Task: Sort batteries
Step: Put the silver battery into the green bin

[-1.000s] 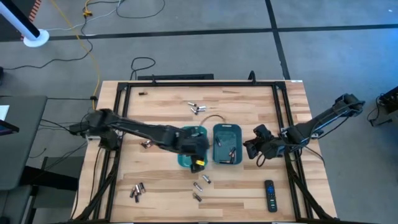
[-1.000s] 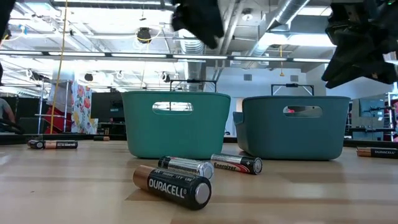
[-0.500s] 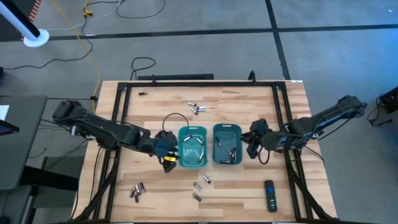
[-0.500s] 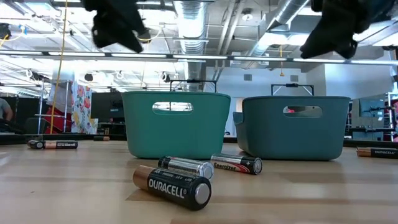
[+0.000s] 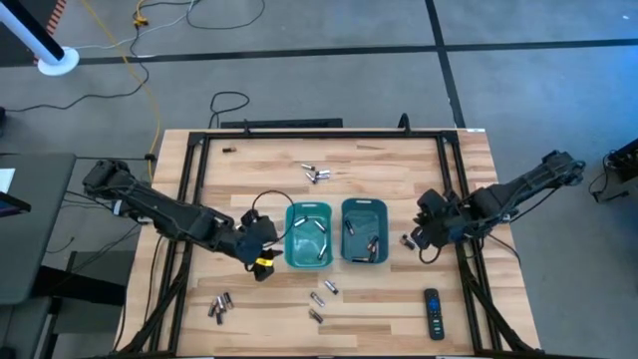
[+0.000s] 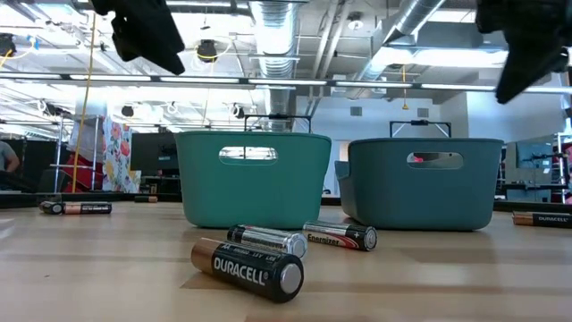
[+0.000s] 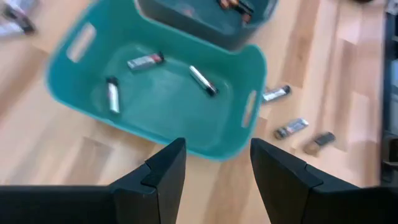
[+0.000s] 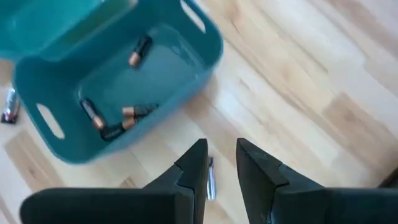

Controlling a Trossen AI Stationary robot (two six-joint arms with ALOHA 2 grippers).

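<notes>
Two teal bins stand side by side mid-table. The left bin (image 5: 291,235) holds three silvery-white batteries (image 7: 202,81). The right bin (image 5: 346,231) holds several dark copper-ended batteries (image 8: 134,113). My left gripper (image 5: 261,249) hovers open and empty just left of the left bin (image 7: 249,106). My right gripper (image 5: 419,235) hovers right of the right bin (image 8: 211,43), slightly open. A silvery battery (image 8: 211,177) lies on the table below and shows between its fingers. Loose batteries lie at the far middle (image 5: 315,175), near middle (image 5: 321,294) and near left (image 5: 219,306).
A black remote control (image 5: 433,313) lies near the front right. In the low view three batteries (image 6: 250,266) lie in front of the bins, and others lie at the left (image 6: 80,207) and right (image 6: 541,217). A black frame (image 5: 319,135) runs around the table.
My left gripper has left its place above the left bin and gone toward the table's left edge, then a little toward the near edge. My right gripper has drawn back from the right bin toward the table's right edge.
</notes>
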